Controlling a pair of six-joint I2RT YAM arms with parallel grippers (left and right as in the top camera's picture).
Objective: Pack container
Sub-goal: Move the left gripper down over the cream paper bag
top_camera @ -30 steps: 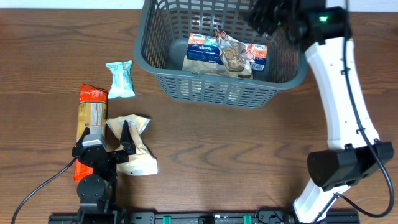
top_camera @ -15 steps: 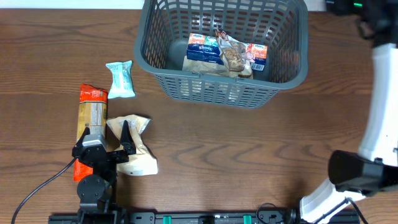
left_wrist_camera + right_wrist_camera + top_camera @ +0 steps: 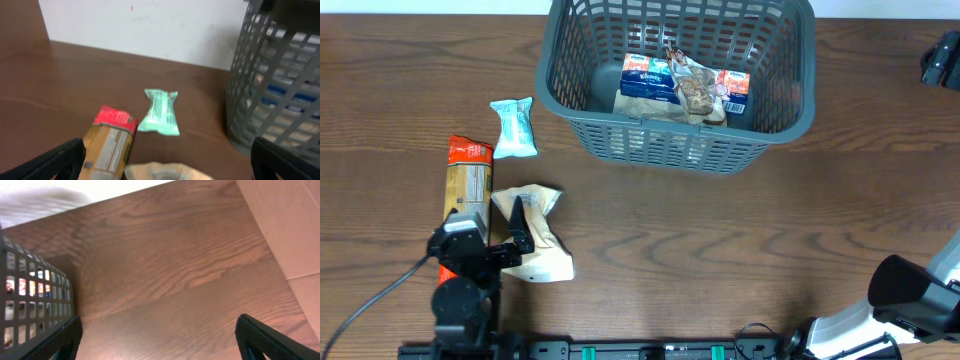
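The dark grey, lattice-walled container (image 3: 680, 150) sat at the far middle of the wood-grain bench (image 3: 720, 250), with soft tissue packs (image 3: 648, 78) lying on its solid bottom. The left end effector (image 3: 490, 218) hovered wide open and empty over a crinkled beige pouch (image 3: 542, 250), likely lining up a pick. The right end effector (image 3: 160, 342), also spread and empty, hung beside the container.

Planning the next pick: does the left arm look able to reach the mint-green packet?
Probably yes: the left hand is open, and the mint-green packet lies alone on bare table just ahead, clear of the container.
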